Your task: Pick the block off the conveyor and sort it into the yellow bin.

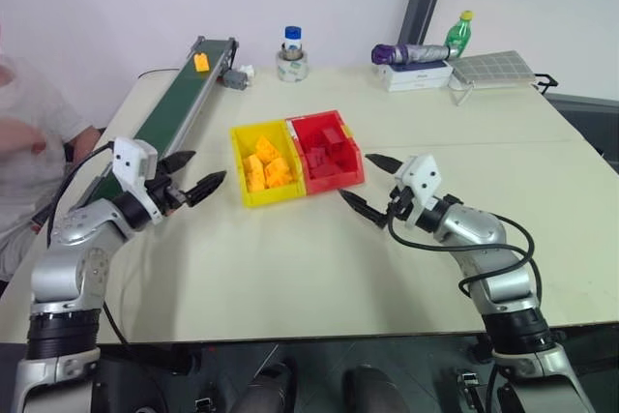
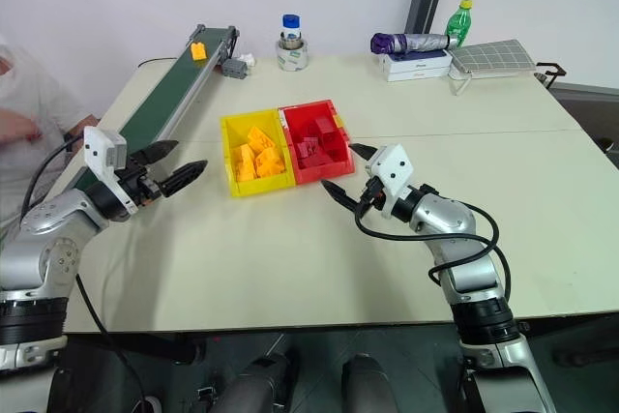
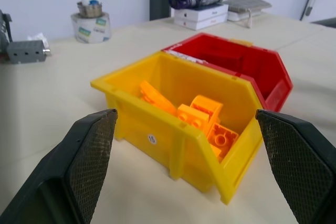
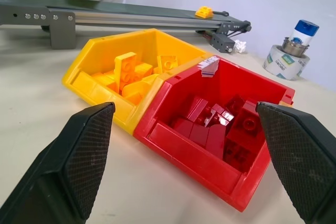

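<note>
1. While the block (image 1: 201, 62) sits at the far end of the conveyor (image 1: 174, 108), near the motor, both arms hover at the bins; the left gripper (image 1: 198, 174) and right gripper (image 1: 368, 184) are spread wide and empty.
2. Risk: the belt may carry the block past the reach point before the left arm gets there, so mistiming means a miss.
3. Risk: side rails are tight around a small brick, so fingers may clip a rail and knock it off.
4. Risk: the yellow bin (image 1: 239, 145) touches the red bin (image 1: 353, 155); a drop near the shared wall could land in the wrong one.
5. The yellow bin already holds bricks, so a drop could bounce.
</note>
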Tool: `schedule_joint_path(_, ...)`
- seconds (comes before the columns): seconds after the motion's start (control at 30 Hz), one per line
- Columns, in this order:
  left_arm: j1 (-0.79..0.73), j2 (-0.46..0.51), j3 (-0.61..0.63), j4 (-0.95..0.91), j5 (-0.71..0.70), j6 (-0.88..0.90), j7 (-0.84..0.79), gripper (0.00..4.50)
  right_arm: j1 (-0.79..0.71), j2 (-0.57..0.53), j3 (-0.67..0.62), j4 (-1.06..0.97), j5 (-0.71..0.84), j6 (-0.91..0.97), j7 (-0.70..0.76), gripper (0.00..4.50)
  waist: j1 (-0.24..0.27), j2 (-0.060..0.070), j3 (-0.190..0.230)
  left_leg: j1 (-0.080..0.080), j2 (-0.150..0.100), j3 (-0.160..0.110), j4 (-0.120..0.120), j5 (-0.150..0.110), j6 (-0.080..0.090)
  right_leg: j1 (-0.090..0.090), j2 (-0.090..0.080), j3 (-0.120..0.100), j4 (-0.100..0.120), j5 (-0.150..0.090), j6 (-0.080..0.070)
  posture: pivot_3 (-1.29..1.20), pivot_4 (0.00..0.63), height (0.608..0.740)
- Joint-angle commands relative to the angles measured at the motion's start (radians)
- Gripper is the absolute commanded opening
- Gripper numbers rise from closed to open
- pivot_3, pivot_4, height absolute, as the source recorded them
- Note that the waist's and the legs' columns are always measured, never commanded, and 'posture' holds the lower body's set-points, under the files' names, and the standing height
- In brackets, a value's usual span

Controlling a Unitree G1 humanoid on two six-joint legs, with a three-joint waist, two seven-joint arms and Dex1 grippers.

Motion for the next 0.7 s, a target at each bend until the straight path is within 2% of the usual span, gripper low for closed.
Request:
schedule_joint_path(0.03,0.033,0.008,0.069,-0.038,-0.043,-0.003,0.005,4.45,-0.015,0.004,-0.004,-0.014,0.003,-0.017,0.004,4.50,-0.001,0.000,0.000,0.000,0.000,0.001,0.000,0.000,0.000,0.000,0.000,0.001,0.000,0.000,0.000,0.00,0.150,0.740)
schedule_joint_path(0.3,0.147,-0.040,0.163,-0.110,-0.050,-0.085,0.084,4.45,-0.011,0.010,-0.004,-0.016,0.012,-0.012,0.013,4.50,0.001,0.000,0.000,0.000,0.001,0.004,0.000,-0.001,0.001,-0.001,0.000,0.003,0.000,-0.001,-0.002,0.00,0.150,0.740)
schedule_joint_path(0.53,0.222,-0.067,0.262,-0.107,0.046,-0.216,0.247,4.45,-0.022,0.019,-0.004,-0.001,0.026,-0.009,0.028,4.50,0.002,0.000,0.000,0.000,0.002,0.006,0.000,-0.002,0.000,-0.001,0.000,0.004,0.000,-0.001,-0.003,0.00,0.150,0.740)
schedule_joint_path(0.7,0.262,-0.088,0.267,-0.088,0.078,-0.232,0.316,4.45,-0.027,0.021,-0.003,0.002,0.028,-0.011,0.043,4.50,0.004,0.000,0.000,0.000,0.002,0.007,0.000,-0.002,0.000,-0.001,0.001,0.005,0.000,-0.001,-0.003,0.00,0.150,0.740)
